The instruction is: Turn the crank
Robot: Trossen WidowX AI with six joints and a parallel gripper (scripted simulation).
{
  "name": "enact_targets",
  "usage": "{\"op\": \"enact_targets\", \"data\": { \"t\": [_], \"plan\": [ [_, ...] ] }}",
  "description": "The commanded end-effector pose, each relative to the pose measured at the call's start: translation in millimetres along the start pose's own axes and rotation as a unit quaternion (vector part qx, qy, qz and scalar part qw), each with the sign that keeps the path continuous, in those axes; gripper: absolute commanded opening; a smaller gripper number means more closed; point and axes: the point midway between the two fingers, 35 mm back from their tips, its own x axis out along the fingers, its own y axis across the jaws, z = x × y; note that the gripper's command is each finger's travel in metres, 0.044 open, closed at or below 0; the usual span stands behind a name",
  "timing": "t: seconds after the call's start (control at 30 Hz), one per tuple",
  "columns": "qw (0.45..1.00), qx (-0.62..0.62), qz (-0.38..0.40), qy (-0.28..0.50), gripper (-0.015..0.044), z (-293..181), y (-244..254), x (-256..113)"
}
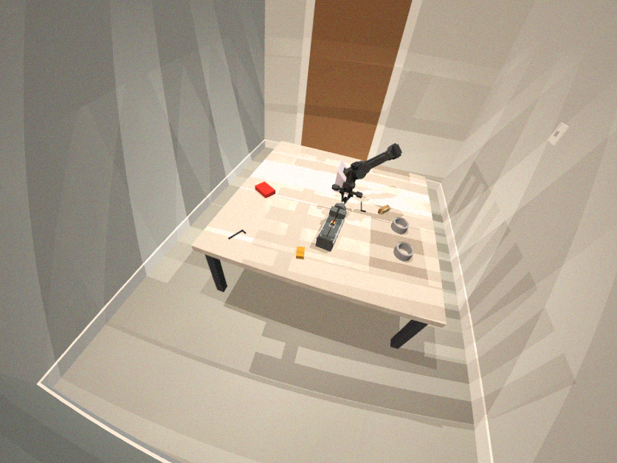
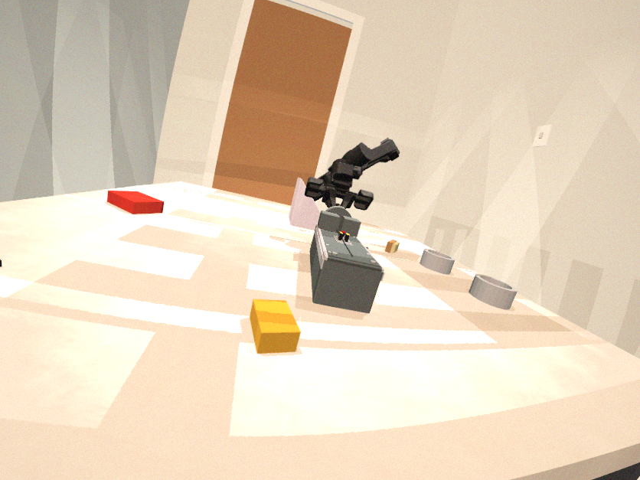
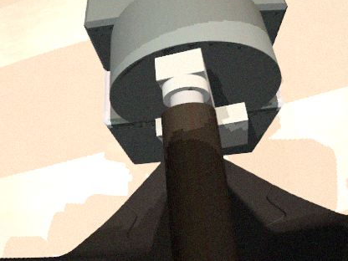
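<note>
The machine (image 1: 330,235) (image 2: 346,283) is a long dark grey box on the table, with a round grey housing (image 3: 192,19) at its crank end. A tiny red pointer (image 1: 333,221) (image 2: 343,232) shows on its top between small brass-yellow marks; whether it is level with them is too small to tell. The pale crank arm (image 3: 180,66) stands before the housing's dark face. My gripper (image 1: 345,199) (image 2: 337,204) (image 3: 190,168) is shut on the crank's dark brown handle (image 3: 192,140). The handle is hidden by the gripper and housing in the top and exterior views.
A yellow block (image 1: 300,252) (image 2: 275,326) lies near the machine's far end from the crank. A red block (image 1: 265,189) (image 2: 134,202) lies left. Two grey rings (image 1: 400,225) (image 1: 404,251) and a small tan piece (image 1: 383,209) lie right. A pinkish panel (image 2: 303,207) stands behind the gripper.
</note>
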Motion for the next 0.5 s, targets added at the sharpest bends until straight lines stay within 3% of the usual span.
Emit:
{"op": "enact_targets", "data": {
  "t": [0.0, 0.47],
  "plan": [
    [1.000, 0.006, -0.010, -0.005, 0.0000, 0.9, -9.2, -1.5],
    [1.000, 0.006, -0.010, -0.005, 0.0000, -0.2, -15.4, -0.4]
  ]
}}
